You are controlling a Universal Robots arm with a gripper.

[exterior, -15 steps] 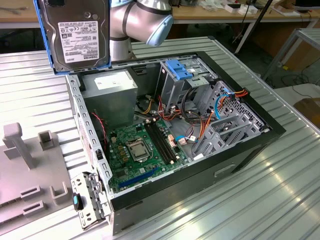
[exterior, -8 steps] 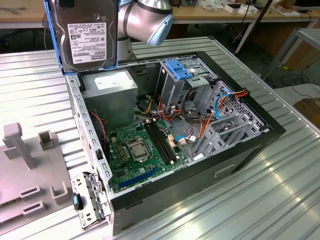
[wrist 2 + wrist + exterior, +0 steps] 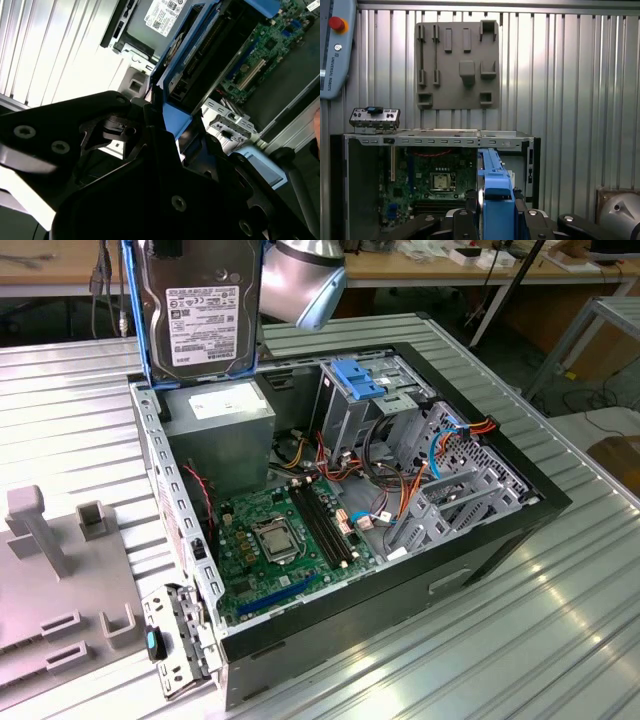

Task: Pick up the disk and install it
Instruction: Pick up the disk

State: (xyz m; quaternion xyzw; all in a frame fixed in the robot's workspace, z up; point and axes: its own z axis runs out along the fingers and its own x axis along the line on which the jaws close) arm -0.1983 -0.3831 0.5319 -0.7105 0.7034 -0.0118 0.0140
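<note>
Black pincer (image 3: 497, 204) stands clenched from both sides on the bright blue plastic rail of the flat silver-grey hard disk (image 3: 492, 167), grasping it edge-up in the first wrist view. Seen in the exterior view, that disk hangs upright in the air over the grey metal power-supply box (image 3: 220, 420) in a corner of the open black computer case (image 3: 460, 585), which lies on the ribbed metal counter (image 3: 450, 670).

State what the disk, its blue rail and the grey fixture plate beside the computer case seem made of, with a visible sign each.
The disk looks metal-cased: hard grey shell around a white label. Its blue rail is probably plastic: uniform bright colour, moulded edges. The fixture plate seems matte grey plastic, though painted metal is possible.
</note>
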